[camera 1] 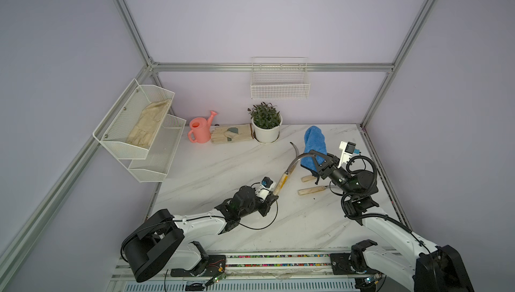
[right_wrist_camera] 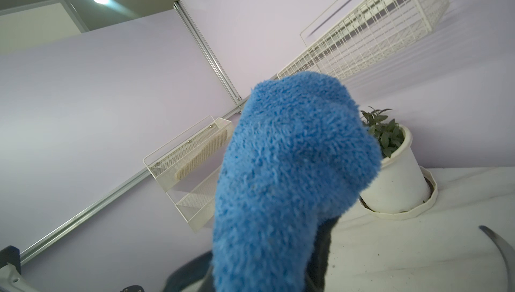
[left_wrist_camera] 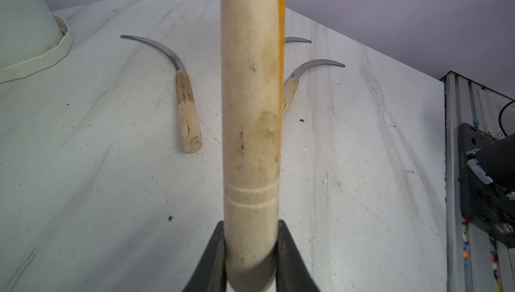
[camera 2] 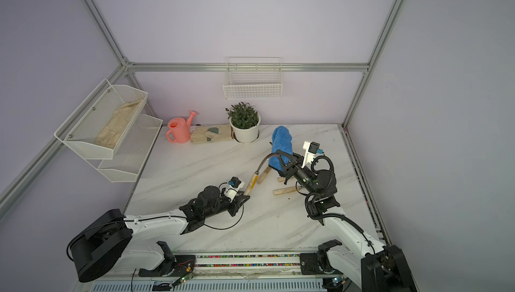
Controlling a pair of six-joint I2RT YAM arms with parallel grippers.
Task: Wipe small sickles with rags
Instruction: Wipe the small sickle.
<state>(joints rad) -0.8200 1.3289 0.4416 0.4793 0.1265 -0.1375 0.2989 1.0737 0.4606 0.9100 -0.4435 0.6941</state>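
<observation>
My left gripper (camera 1: 274, 194) (left_wrist_camera: 250, 248) is shut on the pale wooden handle of a small sickle (camera 1: 282, 182) (camera 2: 252, 183) (left_wrist_camera: 250, 109), holding it raised off the marble table. Its dark curved blade (camera 1: 299, 159) arcs over to the lower edge of the blue fluffy rag (camera 1: 315, 145) (camera 2: 281, 144) (right_wrist_camera: 287, 179). My right gripper (camera 1: 317, 163) (right_wrist_camera: 259, 276) is shut on that rag, which stands upright above its jaws. Three other sickles lie flat on the table beneath: one (left_wrist_camera: 186, 109), another (left_wrist_camera: 291, 92) and a blade tip (left_wrist_camera: 298, 39) behind the held handle.
Along the back wall stand a pink watering can (camera 1: 199, 131), beige work gloves (camera 1: 231, 134) and a potted plant (camera 1: 266, 131). A white wire basket (camera 1: 280, 81) hangs on the back wall. A two-tier mesh shelf (camera 1: 136, 126) on the left wall holds another glove.
</observation>
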